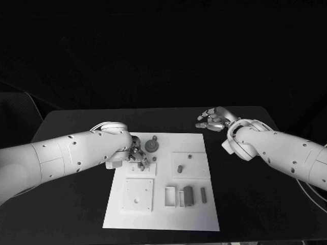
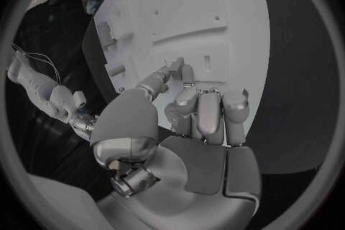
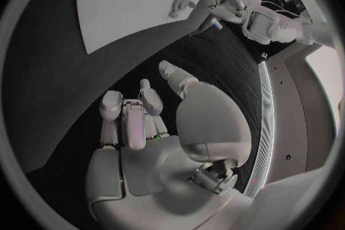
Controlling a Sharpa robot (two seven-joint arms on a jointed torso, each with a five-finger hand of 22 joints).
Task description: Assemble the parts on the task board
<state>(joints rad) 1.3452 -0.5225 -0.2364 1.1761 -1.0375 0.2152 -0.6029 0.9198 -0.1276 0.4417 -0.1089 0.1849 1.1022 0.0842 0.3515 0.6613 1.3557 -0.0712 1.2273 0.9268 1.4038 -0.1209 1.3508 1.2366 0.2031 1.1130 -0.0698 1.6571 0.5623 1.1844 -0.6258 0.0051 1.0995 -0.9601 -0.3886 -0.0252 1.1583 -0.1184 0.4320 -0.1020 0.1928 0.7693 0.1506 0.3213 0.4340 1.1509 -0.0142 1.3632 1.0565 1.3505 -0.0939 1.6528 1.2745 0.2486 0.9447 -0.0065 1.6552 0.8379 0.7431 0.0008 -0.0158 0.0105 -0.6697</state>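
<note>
The task board point(image 1: 163, 178) lay mid-table with grey parts point(image 1: 185, 195) on it. The left hand point(image 1: 136, 154) hovered over the board's far left area, fingers pinching a small grey part point(image 2: 176, 65). The right hand point(image 1: 213, 119) hung over bare table beyond the board's far right corner, fingers curled, holding nothing.

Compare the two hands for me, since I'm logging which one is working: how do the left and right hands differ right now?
The left hand is over the task board, its fingertips at a small grey part near the board's far left; the right hand is off the board, over the bare black table beyond its far right corner. The left hand's fingers reach down to the board; the right hand's are curled in and hold nothing. Both are silver hands on white arms.
</note>
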